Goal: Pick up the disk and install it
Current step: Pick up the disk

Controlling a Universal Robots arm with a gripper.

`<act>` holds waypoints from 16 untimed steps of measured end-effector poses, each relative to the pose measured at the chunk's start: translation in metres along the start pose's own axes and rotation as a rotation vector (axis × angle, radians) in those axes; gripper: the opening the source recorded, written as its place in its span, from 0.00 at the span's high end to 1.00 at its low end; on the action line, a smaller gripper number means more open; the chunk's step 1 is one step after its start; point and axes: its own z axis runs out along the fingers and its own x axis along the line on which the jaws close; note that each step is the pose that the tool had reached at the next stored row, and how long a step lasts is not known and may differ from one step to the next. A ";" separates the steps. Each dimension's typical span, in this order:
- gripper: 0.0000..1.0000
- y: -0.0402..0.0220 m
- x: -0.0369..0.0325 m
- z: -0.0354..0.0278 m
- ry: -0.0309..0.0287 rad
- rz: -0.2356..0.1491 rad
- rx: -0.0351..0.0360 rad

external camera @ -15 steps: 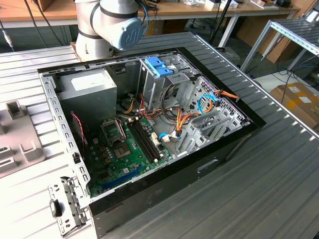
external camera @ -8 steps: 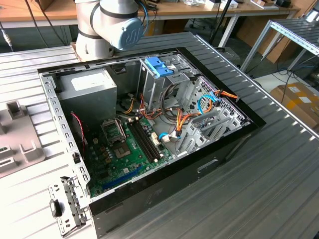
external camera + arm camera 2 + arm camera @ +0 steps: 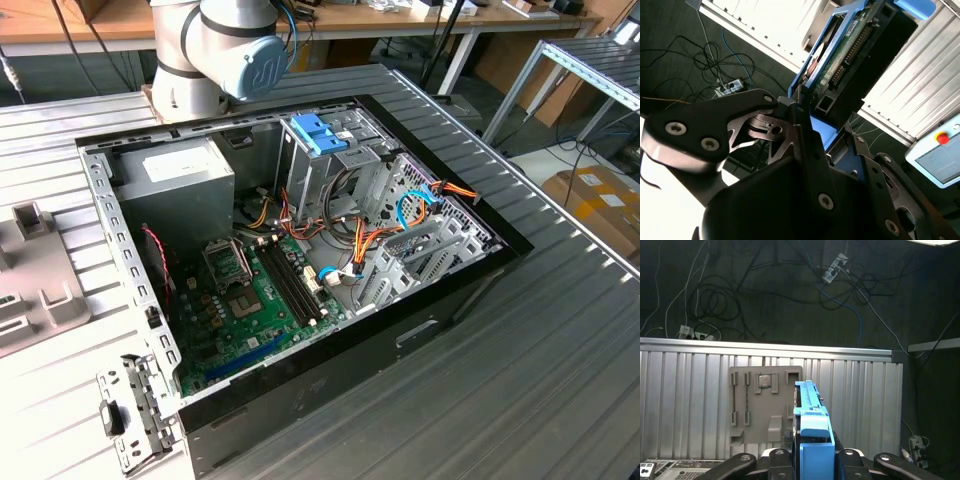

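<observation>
- Disk point(image 3: 810, 405) clamped on edge in the gripper point(image 3: 813, 457), clear of the desk point(image 3: 690, 390).
- Fingers point(image 3: 781, 460) pinching it from both sides, at the end away from its bright blue tab.
- Green circuit board and connector row on its underside visible in the second wrist view point(image 3: 840, 60), framed by blue side rails.
- Probably rigid and fairly dense for its size; metal faces likely smooth enough to slip, and the bare board fragile.
- Best held by the flat sides or plastic rails, never by the board or connector.
- Beyond the disk in the first wrist view: ribbed metal desk, grey holder plate point(image 3: 765, 405) lying on it, loose floor cables point(image 3: 715, 300) further off.
- Open computer case point(image 3: 450, 300) on the desk in the exterior view, side panel off.
- Inside: grey power-supply box point(image 3: 175, 185), green motherboard point(image 3: 250, 310), metal drive cage with a blue latch point(image 3: 318, 133).
- Orange and blue cables point(image 3: 370, 240) looping across the interior beside the cages; likely the main obstacle near any bay.
</observation>
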 end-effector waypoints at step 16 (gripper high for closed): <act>0.63 0.0005 -0.0008 -0.0161 0.0000 0.000 0.0000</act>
